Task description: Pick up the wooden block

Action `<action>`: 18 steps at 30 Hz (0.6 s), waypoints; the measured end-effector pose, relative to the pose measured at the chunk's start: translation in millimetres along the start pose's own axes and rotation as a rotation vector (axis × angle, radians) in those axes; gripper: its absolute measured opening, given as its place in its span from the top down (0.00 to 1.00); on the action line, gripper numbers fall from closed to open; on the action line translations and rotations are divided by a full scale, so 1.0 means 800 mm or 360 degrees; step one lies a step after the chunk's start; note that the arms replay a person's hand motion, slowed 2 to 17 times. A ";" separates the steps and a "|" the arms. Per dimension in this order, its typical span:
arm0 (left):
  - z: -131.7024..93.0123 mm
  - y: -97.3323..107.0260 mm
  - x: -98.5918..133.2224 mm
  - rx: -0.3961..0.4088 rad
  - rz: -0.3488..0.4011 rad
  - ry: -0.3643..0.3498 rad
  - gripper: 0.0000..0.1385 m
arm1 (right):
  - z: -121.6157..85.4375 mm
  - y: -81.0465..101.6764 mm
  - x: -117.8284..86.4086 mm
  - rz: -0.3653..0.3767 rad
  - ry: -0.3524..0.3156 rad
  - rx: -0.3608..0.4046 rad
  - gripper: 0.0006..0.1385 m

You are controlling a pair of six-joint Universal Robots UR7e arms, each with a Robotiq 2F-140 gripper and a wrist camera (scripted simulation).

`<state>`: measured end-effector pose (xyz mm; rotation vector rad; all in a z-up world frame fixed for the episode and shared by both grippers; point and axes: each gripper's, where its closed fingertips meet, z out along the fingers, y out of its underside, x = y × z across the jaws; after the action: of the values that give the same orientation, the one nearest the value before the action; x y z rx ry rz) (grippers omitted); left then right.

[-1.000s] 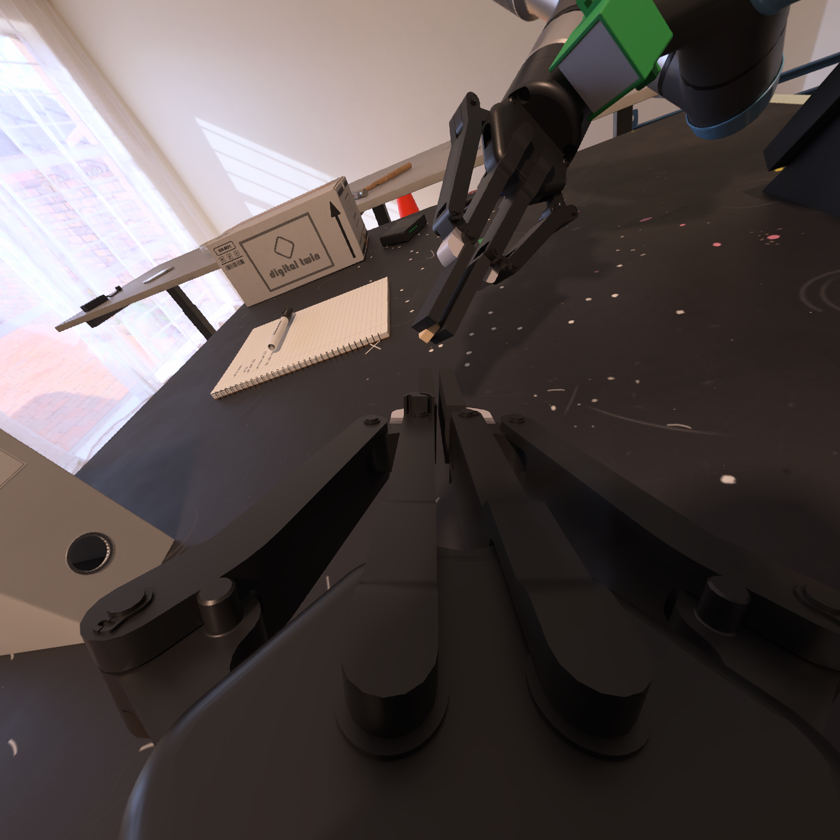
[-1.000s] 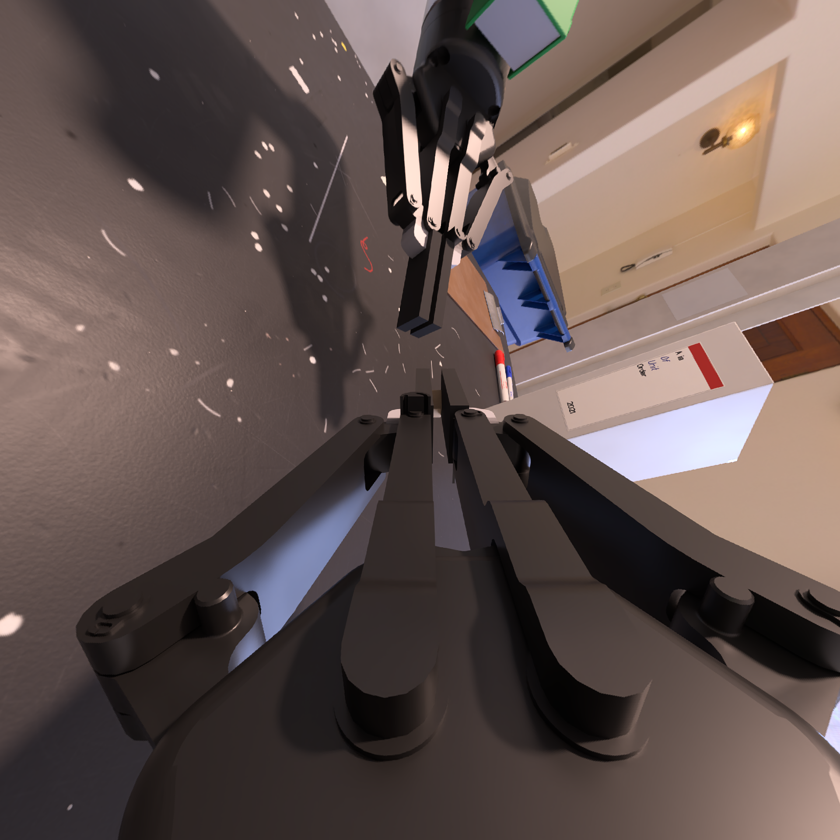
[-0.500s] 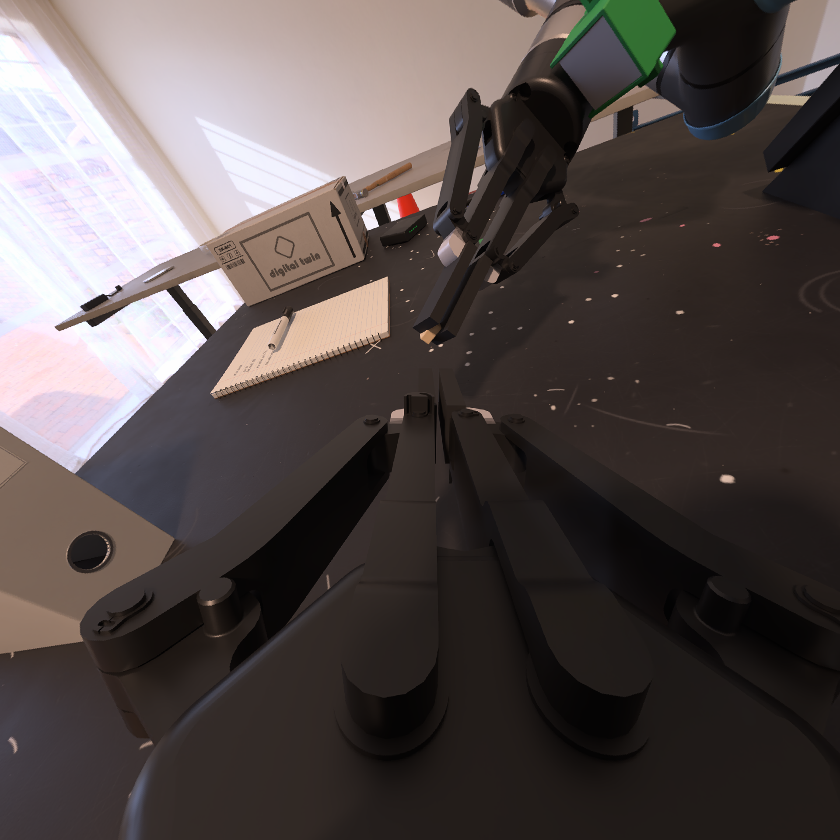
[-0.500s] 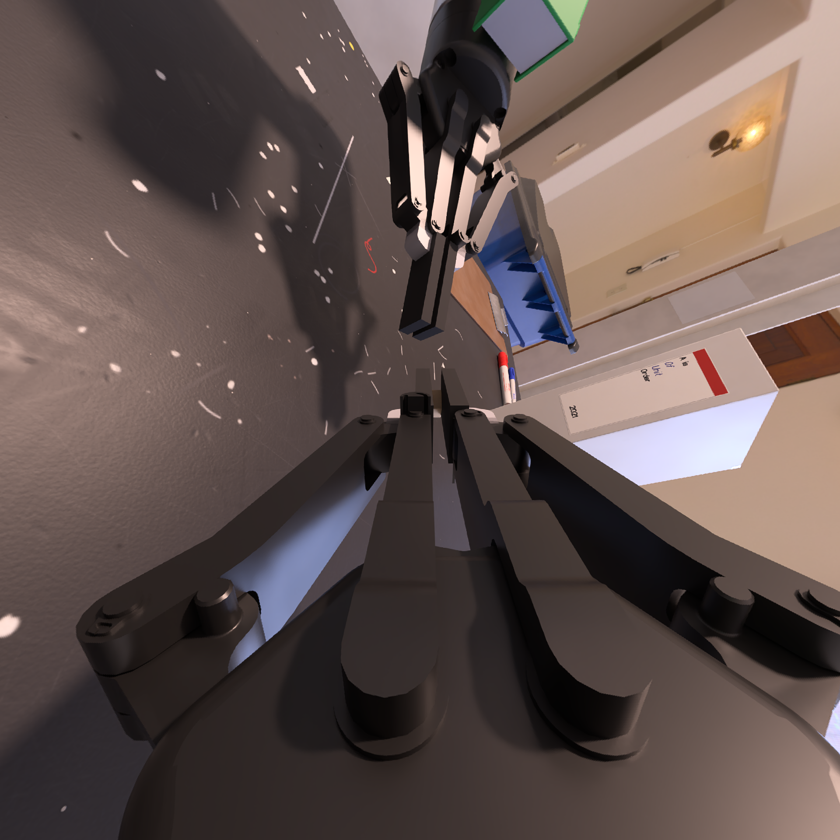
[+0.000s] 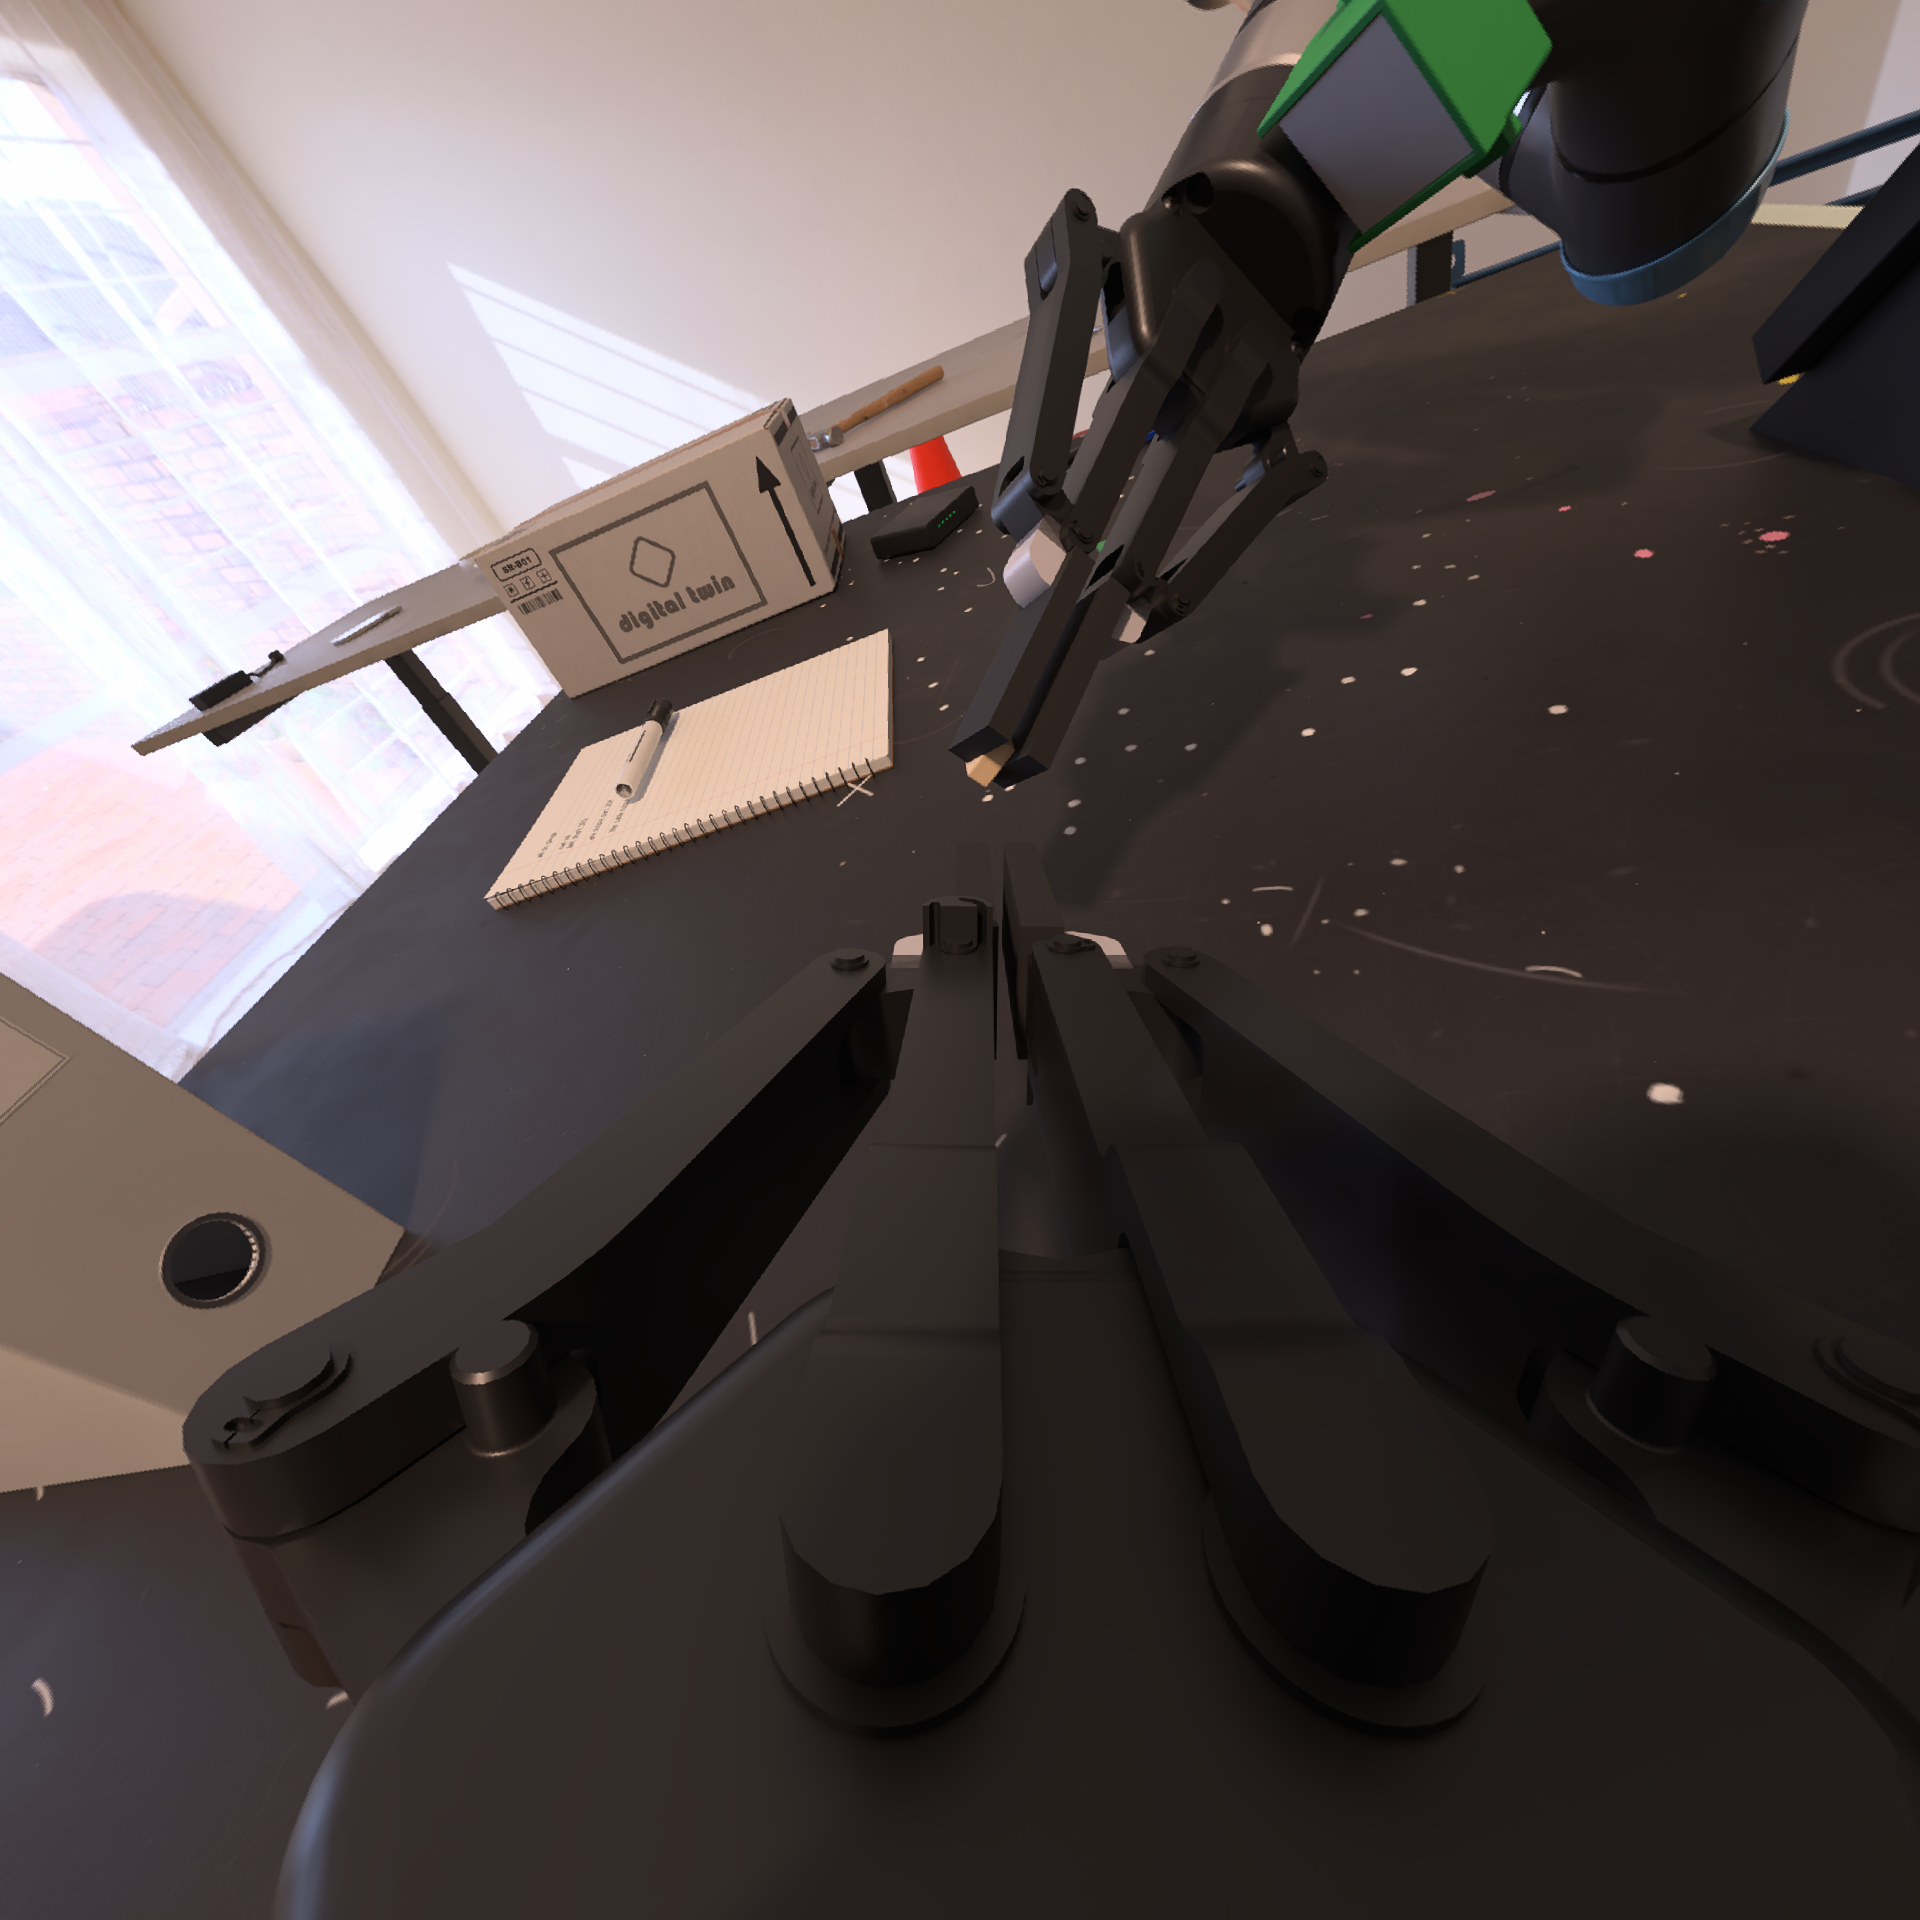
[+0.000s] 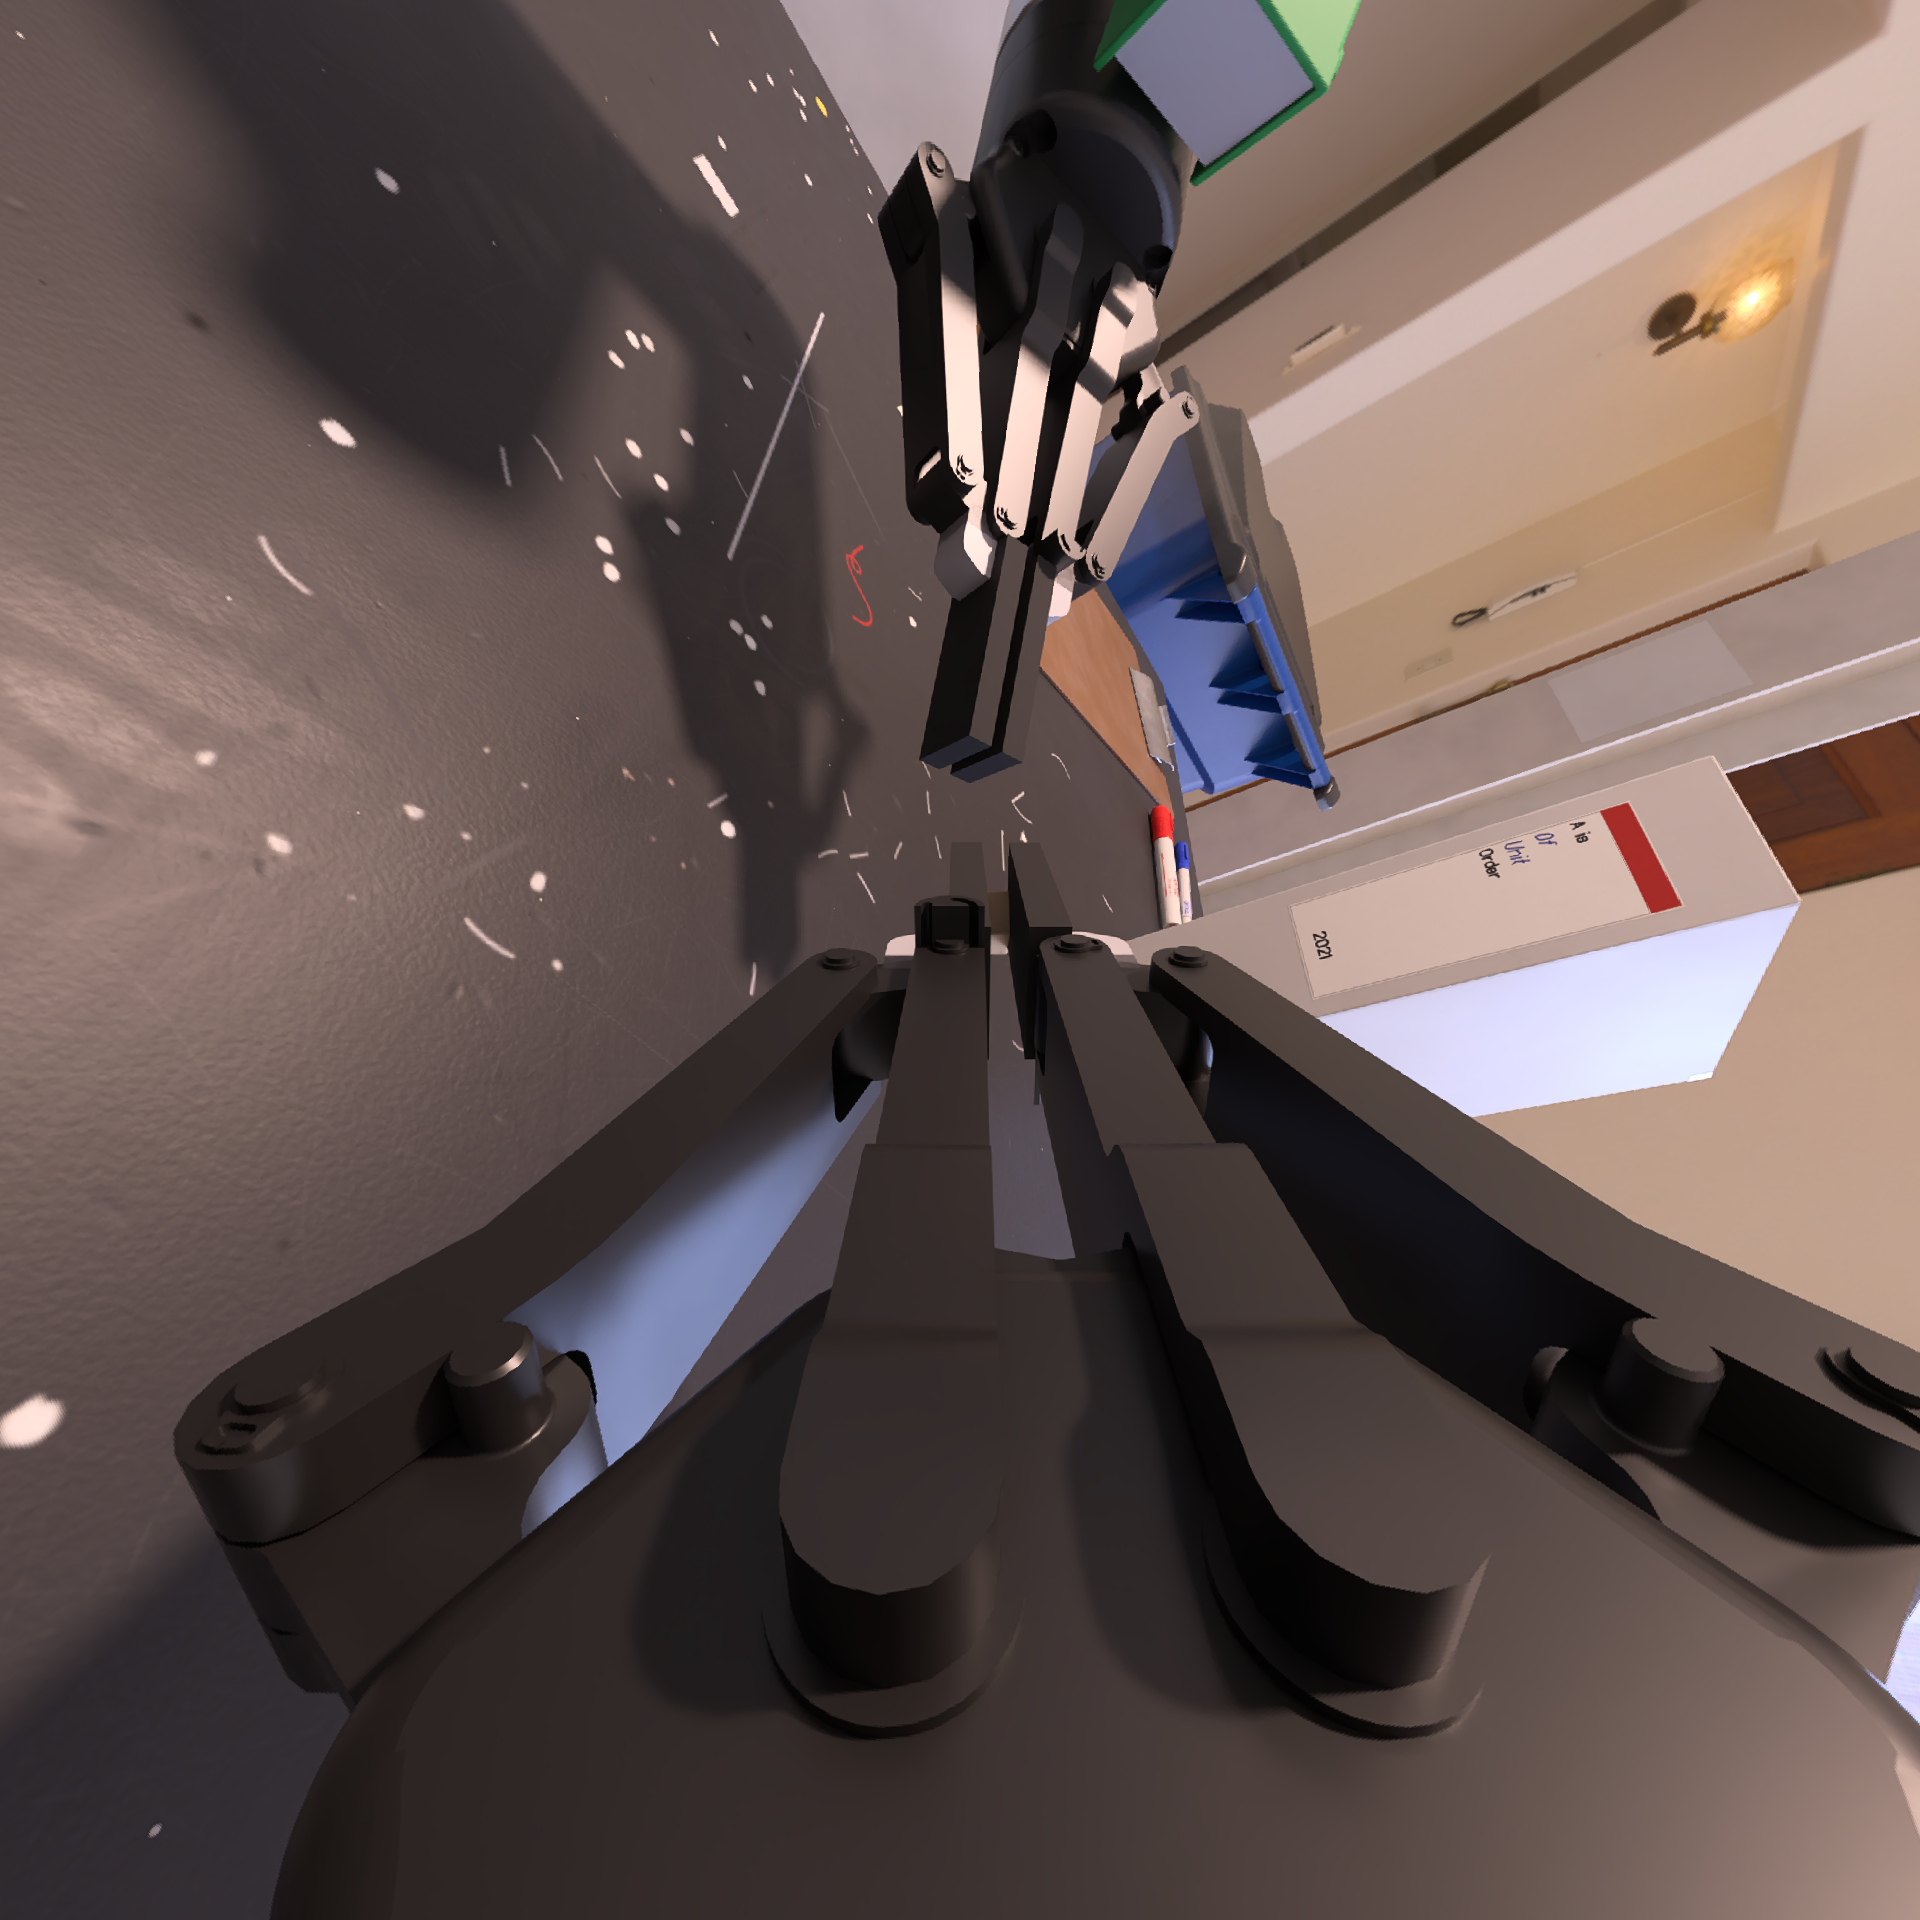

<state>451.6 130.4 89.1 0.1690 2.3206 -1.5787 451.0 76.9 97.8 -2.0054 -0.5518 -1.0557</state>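
Speckled dark tabletop fills both views; at upper centre of the left wrist view, the right gripper pinches the small wooden block at its fingertips, clear of the surface beside a notebook. Best to raise it slowly and straight, since so little wood is caught. At upper centre of the right wrist view, the left gripper hangs with fingers pressed together, empty.

Notebook just beside right hand

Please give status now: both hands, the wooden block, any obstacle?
Right hand shut on wooden block, raised off the table. Left hand shut, empty. Notebook lies beside; nothing in the way.
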 end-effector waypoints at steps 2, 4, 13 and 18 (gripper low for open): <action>0.000 0.000 0.000 -0.0002 0.0001 -0.0001 0.97 | 0.000 0.000 0.000 -0.0003 -0.0002 -0.0008 0.95; 0.000 0.000 0.000 -0.0003 0.0000 -0.0001 0.97 | 0.000 0.001 0.001 -0.0006 -0.0004 -0.0017 0.95; 0.000 0.001 -0.001 -0.0002 -0.0014 -0.0004 0.97 | 0.003 0.001 0.002 0.0017 -0.0025 -0.0047 0.95; 0.000 0.001 -0.001 -0.0010 -0.0012 -0.0006 0.97 | 0.005 0.002 0.002 0.0002 -0.0051 -0.0076 0.95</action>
<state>452.7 130.6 88.6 0.1553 2.3259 -1.5735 454.9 78.9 96.6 -2.0672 -0.5467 -1.0463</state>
